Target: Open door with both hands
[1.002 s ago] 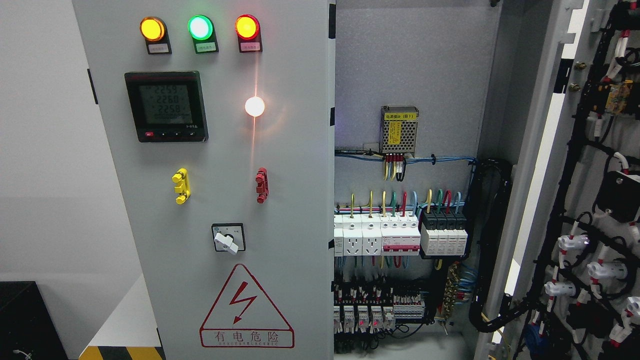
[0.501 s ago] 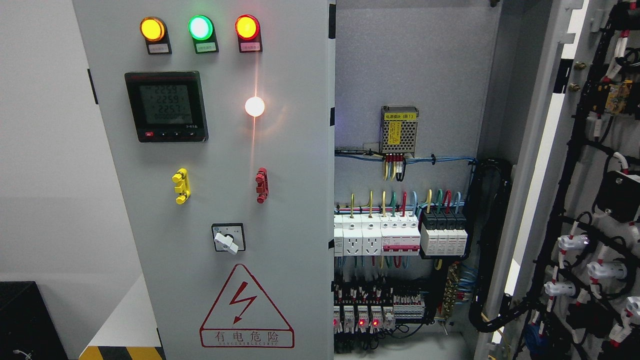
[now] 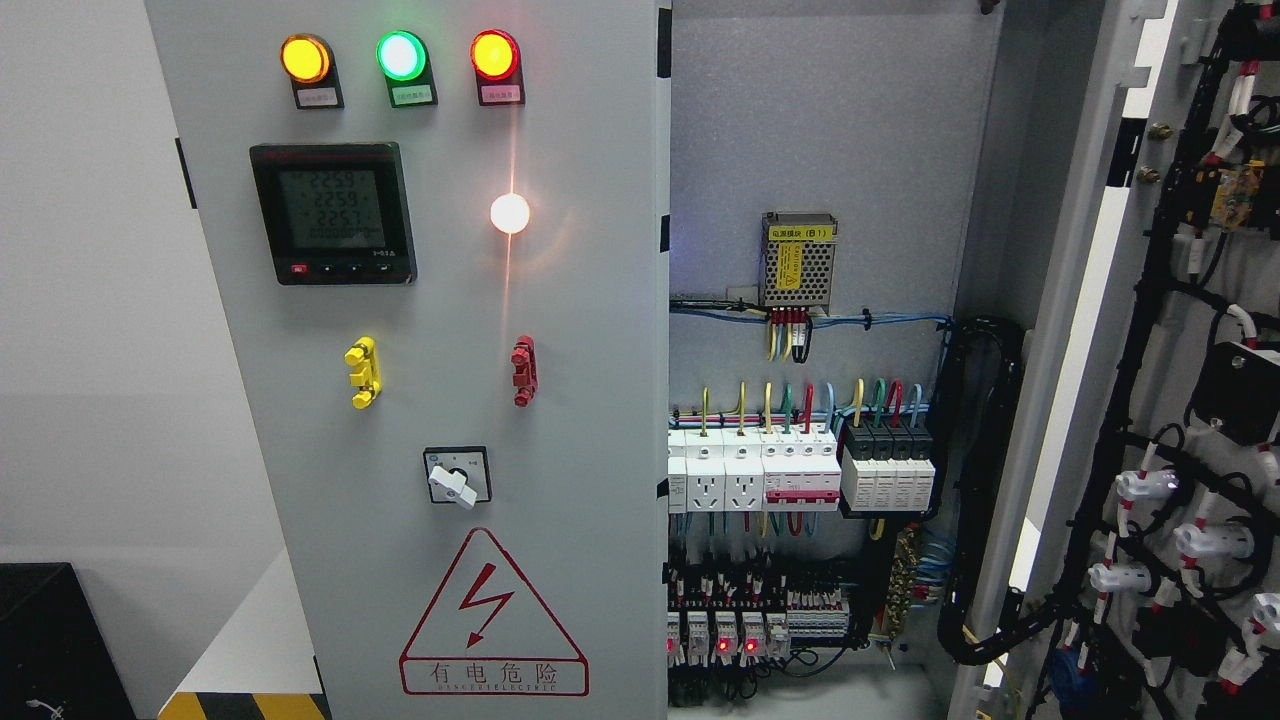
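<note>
A grey electrical cabinet fills the head view. Its left door [image 3: 580, 420] stands shut, carrying three lit lamps [image 3: 400, 55], a digital meter [image 3: 332, 212], a white lamp [image 3: 509, 212], a rotary switch [image 3: 457, 476] and a red warning triangle [image 3: 490, 620]. The right door [image 3: 1180, 400] is swung wide open at the right, its inner side covered in black cables and white connectors. Between them the cabinet interior [image 3: 810, 470] shows breakers, sockets and coloured wires. Neither of my hands nor arms appears anywhere in the picture.
A white wall lies to the left of the cabinet. A black box [image 3: 50, 640] sits at the lower left, next to a yellow-and-black hazard stripe [image 3: 240, 705] on the floor. A perforated power supply [image 3: 798, 260] hangs on the back panel.
Nothing in view has moved. Only the meter digits and small red indicator lights low in the cabinet have flickered.
</note>
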Controlling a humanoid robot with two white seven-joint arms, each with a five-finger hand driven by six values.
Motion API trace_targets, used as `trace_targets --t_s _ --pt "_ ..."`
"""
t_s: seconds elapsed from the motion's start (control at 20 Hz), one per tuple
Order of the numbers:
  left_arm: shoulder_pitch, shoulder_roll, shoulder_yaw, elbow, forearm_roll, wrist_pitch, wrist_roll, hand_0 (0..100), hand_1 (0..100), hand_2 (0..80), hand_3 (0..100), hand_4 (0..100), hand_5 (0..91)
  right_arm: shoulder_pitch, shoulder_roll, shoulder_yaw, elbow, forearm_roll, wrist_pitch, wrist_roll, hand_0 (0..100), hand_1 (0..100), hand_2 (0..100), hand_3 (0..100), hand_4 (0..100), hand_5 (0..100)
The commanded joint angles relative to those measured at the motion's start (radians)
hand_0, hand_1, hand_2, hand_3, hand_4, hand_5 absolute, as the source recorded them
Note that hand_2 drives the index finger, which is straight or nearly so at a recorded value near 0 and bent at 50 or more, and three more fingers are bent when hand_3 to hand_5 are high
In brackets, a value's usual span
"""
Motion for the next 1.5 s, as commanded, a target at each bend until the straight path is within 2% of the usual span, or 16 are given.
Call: trace_targets --t_s 0.0,0.1,0.25,0.35,0.7,1.0,1.2,1.45 --pt "0.000 -0.023 0.016 0.057 -0.034 -0.003 -0.003 0 0 0.0 0 0 0.0 0.101 -0.011 0.025 -0.461 0.000 0.000 -0.001 19 0 0 0 0 0" --pt "-0.002 -0.025 0.016 0.056 -0.036 -0.003 -0.003 0 0 0.0 0 0 0.0 0.147 -0.011 0.026 -0.571 0.000 0.000 -0.001 19 0 0 0 0 0" --pt "-0.002 -0.026 0.016 0.053 -0.041 -0.003 -0.003 0 0 0.0 0 0 0.0 0.175 -0.008 0.029 -0.678 0.000 0.000 -0.001 19 0 0 0 0 0" --pt "-0.002 -0.029 0.023 0.053 -0.063 -0.003 -0.003 0 0 0.0 0 0 0.0 0.204 -0.009 0.038 -0.759 0.000 -0.002 -0.001 19 0 0 0 0 0" --pt "-0.014 -0.037 0.206 0.053 -0.249 -0.003 -0.003 0 0 0.0 0 0 0.0 0.278 -0.016 0.182 -1.054 0.000 -0.002 -0.001 19 0 0 0 0 0" --pt "-0.014 -0.055 0.315 0.054 -0.366 -0.003 -0.003 0 0 0.0 0 0 0.0 0.304 -0.057 0.276 -1.241 0.000 -0.013 -0.001 19 0 0 0 0 0" --pt "-0.014 -0.064 0.390 0.054 -0.436 -0.002 -0.003 0 0 0.0 0 0 0.0 0.305 -0.057 0.301 -1.364 0.000 -0.111 -0.002 19 0 0 0 0 0" --pt "-0.014 -0.068 0.392 0.050 -0.438 -0.003 -0.003 0 0 0.0 0 0 0.0 0.317 -0.055 0.327 -1.493 0.000 -0.295 -0.004 19 0 0 0 0 0"
